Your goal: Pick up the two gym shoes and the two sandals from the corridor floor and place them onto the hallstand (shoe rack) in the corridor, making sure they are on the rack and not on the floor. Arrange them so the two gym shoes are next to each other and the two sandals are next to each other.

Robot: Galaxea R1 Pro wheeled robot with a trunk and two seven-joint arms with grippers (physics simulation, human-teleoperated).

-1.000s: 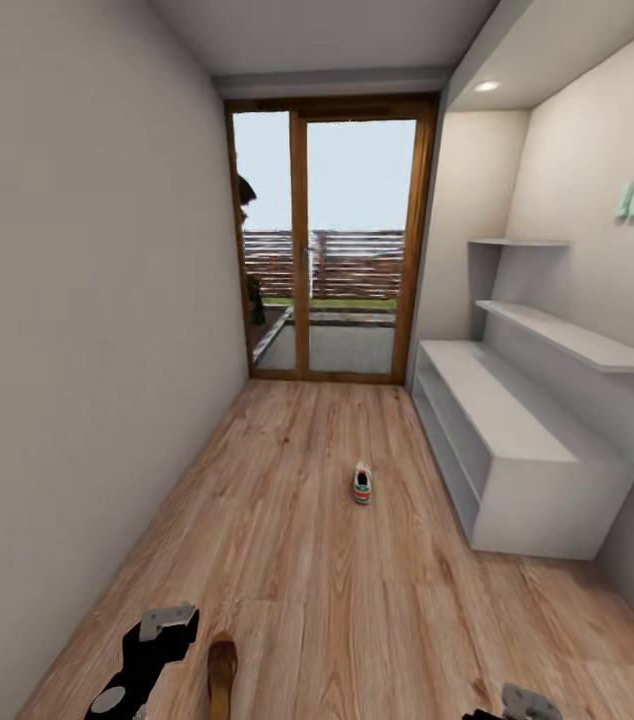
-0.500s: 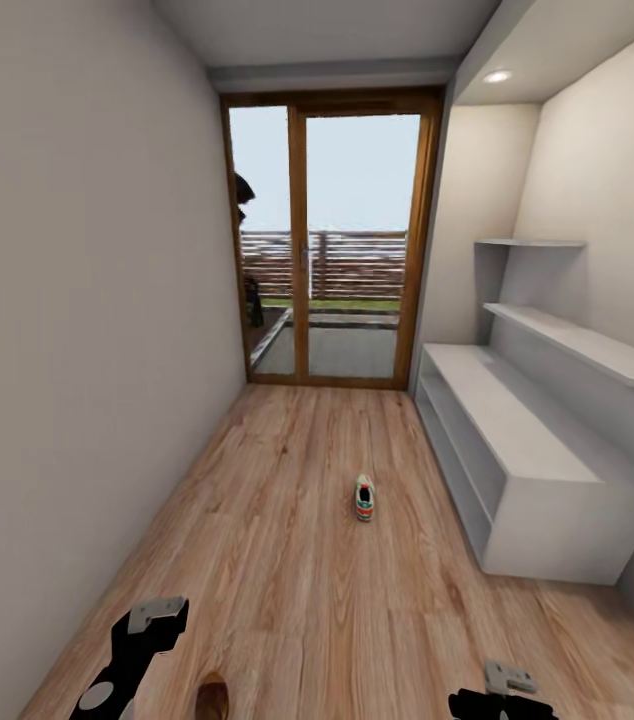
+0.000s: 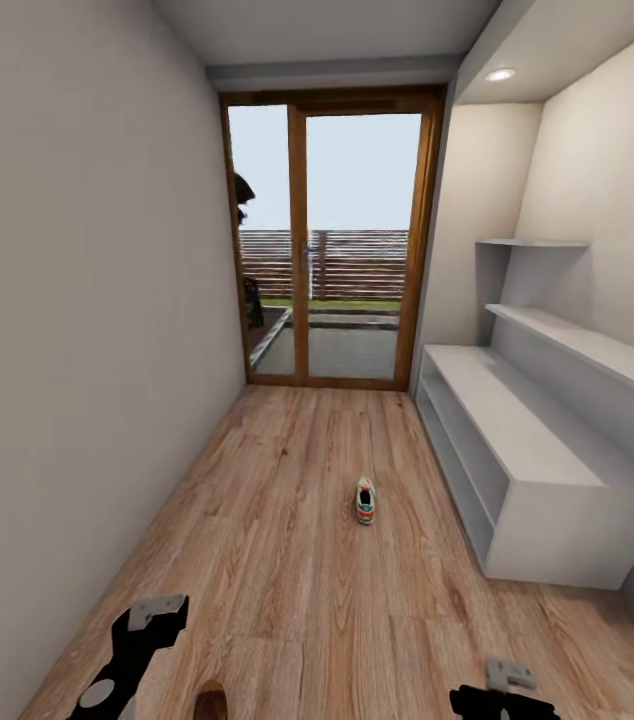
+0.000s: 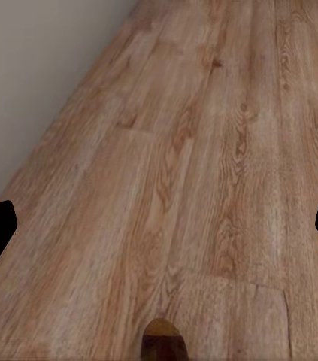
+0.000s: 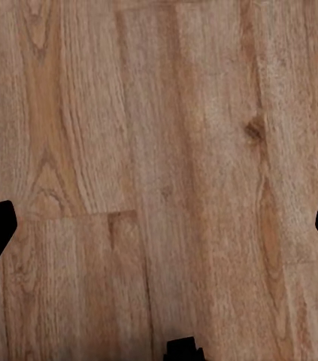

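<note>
One gym shoe (image 3: 364,500), white with green and red-orange, lies alone on the corridor floor (image 3: 287,560) mid-corridor, a short way from the hallstand's front. The white hallstand (image 3: 517,440) runs along the right wall, its bench top and open shelves bare. A dark-brown sandal (image 3: 210,701) shows only its tip at the near edge of the head view, beside my left gripper (image 3: 152,613); the same sandal tip (image 4: 164,342) lies on the planks just below the left gripper (image 4: 159,226). Both the left and the right gripper (image 3: 505,682) are open and hold nothing.
A plain grey wall (image 3: 77,350) closes the left side. A glass door with a wooden frame (image 3: 329,240) ends the corridor. Two floating shelves (image 3: 577,340) sit above the hallstand's bench. Bare planks (image 5: 159,180) lie beneath the right gripper (image 5: 159,226).
The whole head view has shifted as the robot moved forward and turned slightly. The sandal has slid down to the picture's near edge. Both grippers stay open.
</note>
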